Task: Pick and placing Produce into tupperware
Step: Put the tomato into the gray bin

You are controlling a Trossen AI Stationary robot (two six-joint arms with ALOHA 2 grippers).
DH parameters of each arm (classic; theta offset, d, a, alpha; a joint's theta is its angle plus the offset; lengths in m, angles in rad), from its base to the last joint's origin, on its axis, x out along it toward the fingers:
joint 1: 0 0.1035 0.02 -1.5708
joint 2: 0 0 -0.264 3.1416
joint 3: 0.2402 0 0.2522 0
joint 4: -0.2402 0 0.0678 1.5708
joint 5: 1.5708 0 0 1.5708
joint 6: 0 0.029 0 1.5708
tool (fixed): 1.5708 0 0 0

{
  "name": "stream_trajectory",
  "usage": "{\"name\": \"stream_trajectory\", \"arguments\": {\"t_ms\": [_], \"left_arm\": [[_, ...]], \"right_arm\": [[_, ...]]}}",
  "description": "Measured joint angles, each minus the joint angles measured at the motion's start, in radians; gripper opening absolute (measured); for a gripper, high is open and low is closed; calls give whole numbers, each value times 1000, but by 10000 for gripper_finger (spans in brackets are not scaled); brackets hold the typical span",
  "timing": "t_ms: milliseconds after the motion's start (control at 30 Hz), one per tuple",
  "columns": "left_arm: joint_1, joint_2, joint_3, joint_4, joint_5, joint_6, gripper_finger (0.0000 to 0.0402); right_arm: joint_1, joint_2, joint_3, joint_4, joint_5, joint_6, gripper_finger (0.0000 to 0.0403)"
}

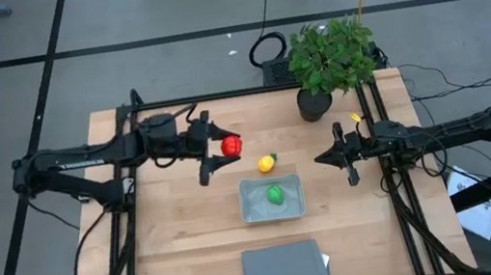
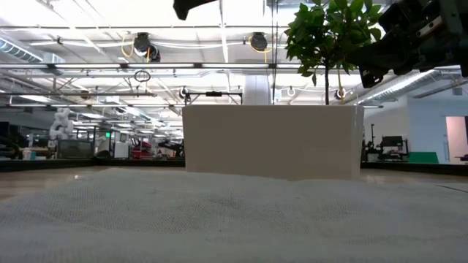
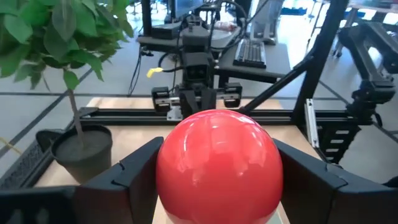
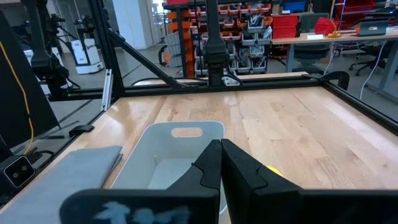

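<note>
From above, the left claw [image 1: 221,151] hangs over the wooden surface [image 1: 182,235], left of centre, with the red round piece [image 1: 231,145] clamped between its fingers. Just right of it the yellow piece with a green tip [image 1: 268,162] lies on the surface, apart from the claw. Below that sits the grey tupperware [image 1: 271,199], and the green round piece [image 1: 275,193] rests inside it. A folded grey cloth [image 1: 283,266] lies near the front edge, separate from the container. The right claw [image 1: 325,157] hovers by the right rail with its fingers pressed together, holding nothing. A potted plant [image 1: 332,61] stands at the back right corner.

The low view shows mostly a pale wall-like shape [image 2: 272,140] (probably the container's side, though I cannot tell), with the plant's leaves [image 2: 329,33] above it and dark arm parts at the top edge.

In the left wrist view the red piece [image 3: 217,163] fills the gap between the two dark fingers [image 3: 127,177], both touching its sides; the plant pot [image 3: 81,149] and the other arm [image 3: 196,68] are beyond.

The right wrist view shows its own fingers [image 4: 214,165] meeting at the tips, the tupperware [image 4: 180,140] just ahead, the cloth [image 4: 74,171] beside it, and a sliver of the yellow piece [image 4: 272,169] behind a finger.
</note>
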Motion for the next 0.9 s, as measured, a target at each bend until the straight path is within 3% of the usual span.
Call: {"name": "stream_trajectory", "arguments": {"t_ms": [400, 900], "left_arm": [[36, 138, 223, -196, 90, 26, 257], [37, 206, 275, -331, 123, 51, 257]], "right_arm": [[0, 0, 0, 0, 0, 0, 0], [0, 0, 0, 0, 0, 0, 0]]}}
